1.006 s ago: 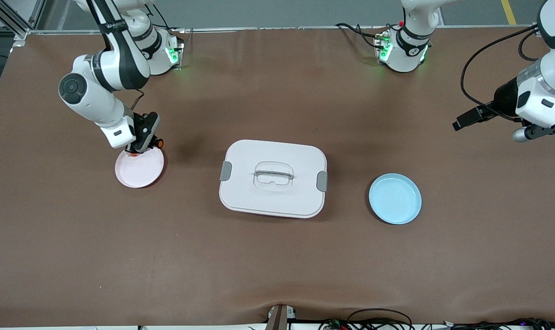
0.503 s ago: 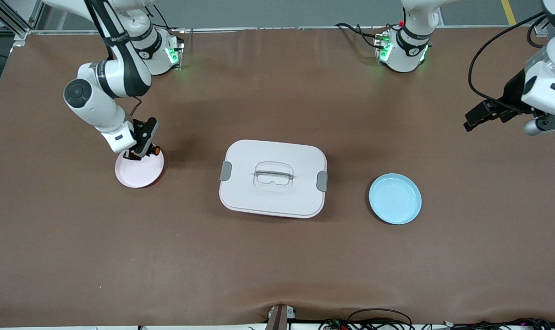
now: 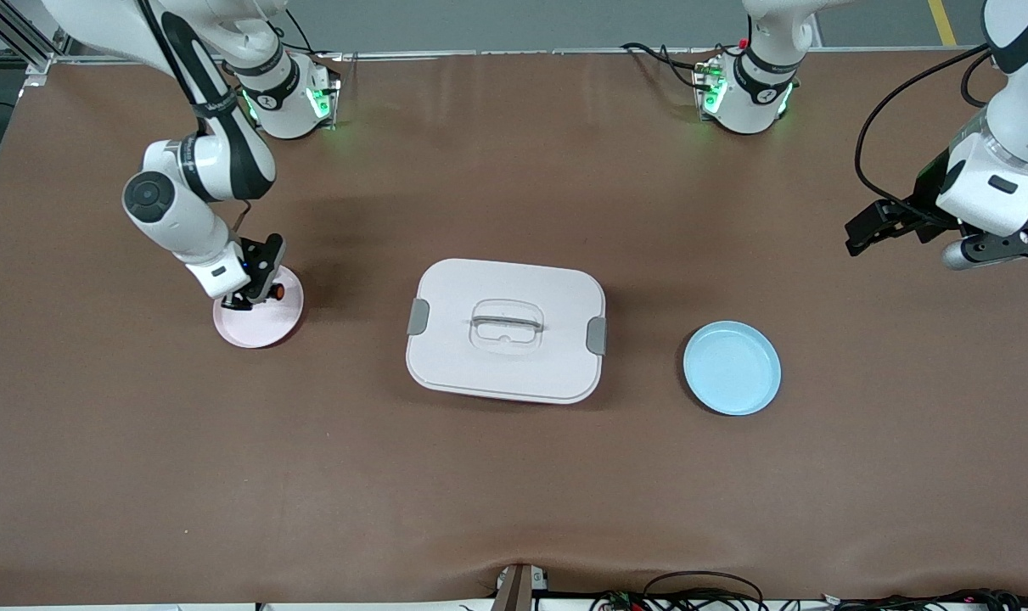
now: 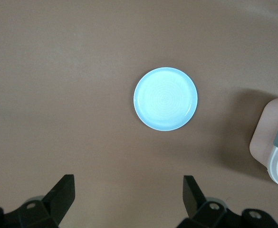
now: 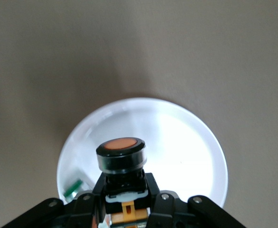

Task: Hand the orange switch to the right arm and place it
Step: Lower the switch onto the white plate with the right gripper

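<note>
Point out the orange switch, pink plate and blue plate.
orange switch (image 5: 123,144): right wrist view, on its round orange cap.
pink plate (image 3: 267,325): front view, on bare surface near its rim.
blue plate (image 3: 732,367): front view, at its centre.

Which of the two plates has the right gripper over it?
The pink plate, toward the right arm's end of the table: the right gripper holds the orange switch above it. Nothing is over the blue plate.

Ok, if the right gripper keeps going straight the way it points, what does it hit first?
Most likely the pink plate. The right gripper, shut on the orange switch, points down over it, so the switch would probably touch first; depth is hard to judge.
</note>
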### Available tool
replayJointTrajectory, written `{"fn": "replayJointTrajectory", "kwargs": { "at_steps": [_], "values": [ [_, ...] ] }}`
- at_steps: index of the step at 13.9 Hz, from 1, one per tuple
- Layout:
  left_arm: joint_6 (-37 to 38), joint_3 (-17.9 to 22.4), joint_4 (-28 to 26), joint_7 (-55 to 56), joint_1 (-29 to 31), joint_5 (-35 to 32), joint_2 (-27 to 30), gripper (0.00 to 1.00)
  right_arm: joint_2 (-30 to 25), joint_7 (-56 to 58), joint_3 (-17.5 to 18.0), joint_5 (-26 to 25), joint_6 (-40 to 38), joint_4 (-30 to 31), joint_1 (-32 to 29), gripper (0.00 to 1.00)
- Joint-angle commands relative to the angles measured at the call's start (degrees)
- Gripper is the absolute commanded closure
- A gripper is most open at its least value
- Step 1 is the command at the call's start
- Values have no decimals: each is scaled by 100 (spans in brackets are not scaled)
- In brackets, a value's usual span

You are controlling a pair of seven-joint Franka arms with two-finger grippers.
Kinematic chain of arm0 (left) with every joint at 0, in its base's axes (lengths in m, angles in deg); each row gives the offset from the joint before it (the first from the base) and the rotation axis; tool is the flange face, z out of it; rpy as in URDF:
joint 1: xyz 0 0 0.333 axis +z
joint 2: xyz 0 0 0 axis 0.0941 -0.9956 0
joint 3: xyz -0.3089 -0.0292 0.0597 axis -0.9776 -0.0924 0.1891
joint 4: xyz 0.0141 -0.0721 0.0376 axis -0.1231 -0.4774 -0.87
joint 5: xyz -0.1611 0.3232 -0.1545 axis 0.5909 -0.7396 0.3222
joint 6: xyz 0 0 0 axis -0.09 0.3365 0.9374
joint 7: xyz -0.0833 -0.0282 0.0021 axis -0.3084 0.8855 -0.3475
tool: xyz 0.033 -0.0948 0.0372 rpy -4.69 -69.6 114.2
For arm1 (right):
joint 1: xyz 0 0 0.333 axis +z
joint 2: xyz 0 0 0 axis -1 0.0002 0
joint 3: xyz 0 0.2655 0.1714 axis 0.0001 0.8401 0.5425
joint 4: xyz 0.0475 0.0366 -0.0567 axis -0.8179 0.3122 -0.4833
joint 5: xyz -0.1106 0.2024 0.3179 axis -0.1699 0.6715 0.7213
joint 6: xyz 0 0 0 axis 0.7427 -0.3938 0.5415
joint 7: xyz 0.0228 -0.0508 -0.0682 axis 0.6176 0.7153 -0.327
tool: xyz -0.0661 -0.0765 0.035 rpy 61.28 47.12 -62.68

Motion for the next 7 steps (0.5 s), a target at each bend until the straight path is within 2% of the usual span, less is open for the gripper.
{"fn": "replayJointTrajectory", "kwargs": {
  "at_steps": [1,7],
  "values": [
    [144,-16,159,-223,13,-127,-50,0,225,207,81,-142,198,-102,-237,100],
    [144,-25,194,-161,-31,-127,-146,0,752,208,90,-142,480,-427,-202,100]
  ]
}}
